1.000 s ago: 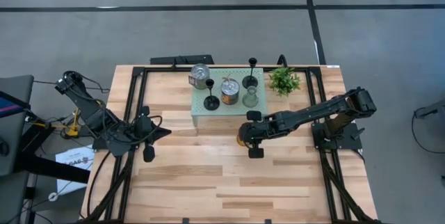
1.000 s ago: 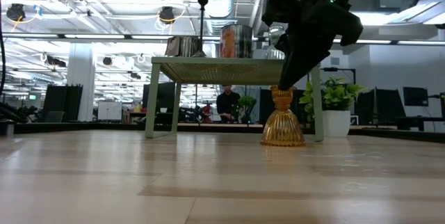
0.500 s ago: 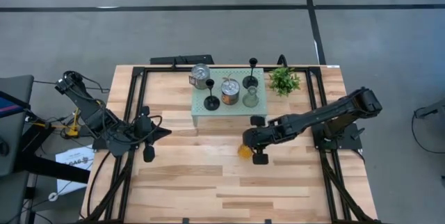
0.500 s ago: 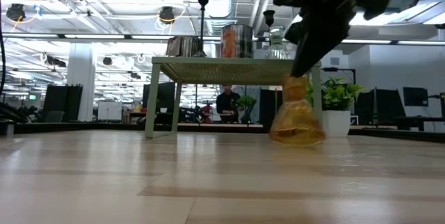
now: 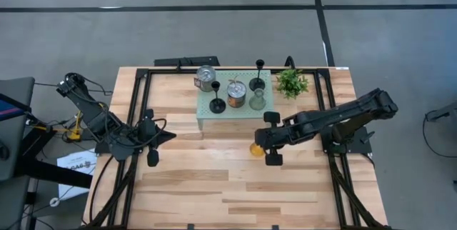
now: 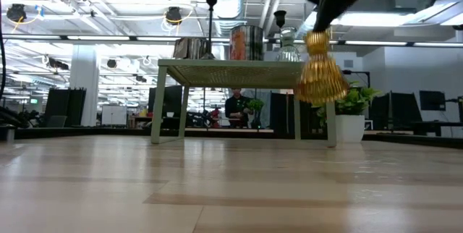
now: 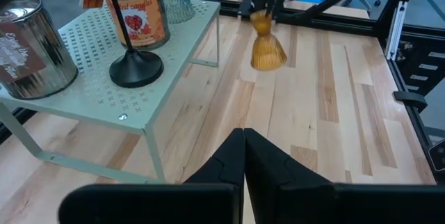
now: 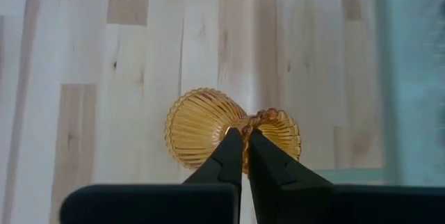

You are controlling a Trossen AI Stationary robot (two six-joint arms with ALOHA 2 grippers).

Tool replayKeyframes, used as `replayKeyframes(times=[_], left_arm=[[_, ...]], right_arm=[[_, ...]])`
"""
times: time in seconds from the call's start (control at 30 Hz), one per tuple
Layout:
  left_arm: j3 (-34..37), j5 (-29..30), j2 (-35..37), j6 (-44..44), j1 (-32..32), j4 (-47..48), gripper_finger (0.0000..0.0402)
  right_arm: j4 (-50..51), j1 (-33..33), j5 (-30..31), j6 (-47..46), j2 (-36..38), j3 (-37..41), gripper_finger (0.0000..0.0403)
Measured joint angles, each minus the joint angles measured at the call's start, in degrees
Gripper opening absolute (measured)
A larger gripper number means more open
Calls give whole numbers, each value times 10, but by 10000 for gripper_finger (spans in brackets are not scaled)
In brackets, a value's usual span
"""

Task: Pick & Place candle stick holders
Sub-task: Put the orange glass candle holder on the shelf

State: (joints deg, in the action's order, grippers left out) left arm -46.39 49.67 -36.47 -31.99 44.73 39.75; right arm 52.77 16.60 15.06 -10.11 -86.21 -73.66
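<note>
While the left tool (image 5: 151, 146) sat clenched and empty, the right tool (image 5: 261, 146) gripped the amber holder (image 6: 319, 76). That holder hung clear of the tabletop (image 6: 217, 189), the pale green stand (image 5: 207, 118) just beyond it.

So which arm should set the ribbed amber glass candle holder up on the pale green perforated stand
Probably the right. Its gripper is shut on the amber glass holder, lifted off the table beside the pale green stand. The left gripper is shut, empty, at the table's left edge.

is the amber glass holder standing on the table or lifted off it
Lifted off. In the low view the amber glass holder hangs clear above the table, and the right gripper is shut on its rim.
</note>
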Motion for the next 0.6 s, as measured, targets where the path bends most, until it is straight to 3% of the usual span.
replayKeyframes(times=[0.6], left_arm=[[0,0,0,0,0,0,5]], right_arm=[[161,-9,63,39,1,-226,0]])
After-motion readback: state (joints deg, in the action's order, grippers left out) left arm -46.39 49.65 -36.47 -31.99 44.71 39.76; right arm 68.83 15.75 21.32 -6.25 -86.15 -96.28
